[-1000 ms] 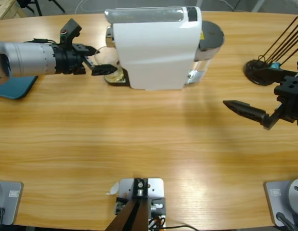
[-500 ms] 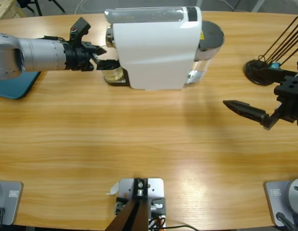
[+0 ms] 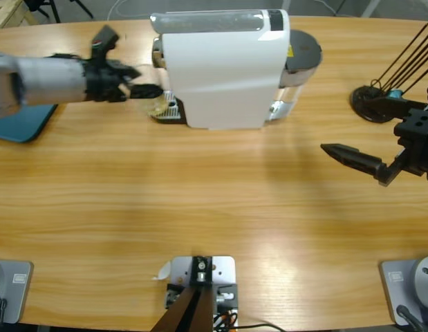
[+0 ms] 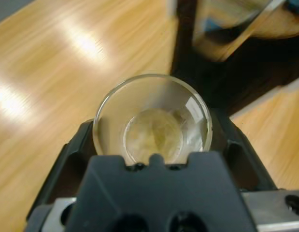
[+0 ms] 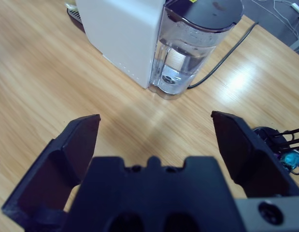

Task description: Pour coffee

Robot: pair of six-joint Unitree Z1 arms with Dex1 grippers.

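The left gripper (image 4: 151, 145) is clamped around the glass (image 4: 152, 120), upright beside the machine (image 3: 224, 72) with a little coffee (image 4: 154, 135) in its bottom, while the right gripper (image 5: 154, 140) hangs wide open and empty, well apart across the table (image 3: 200, 194).

Left wrist cam: I see left gripper (image 4: 152, 145) clamped on clear glass (image 4: 152, 118), one jaw each side, touching its wall. Glass upright, seen from above. Shallow tan coffee (image 4: 154, 136) at bottom. Wooden table (image 4: 52, 82) underneath. Dark machine part (image 4: 226, 67) just behind glass, blurred, can't tell more.
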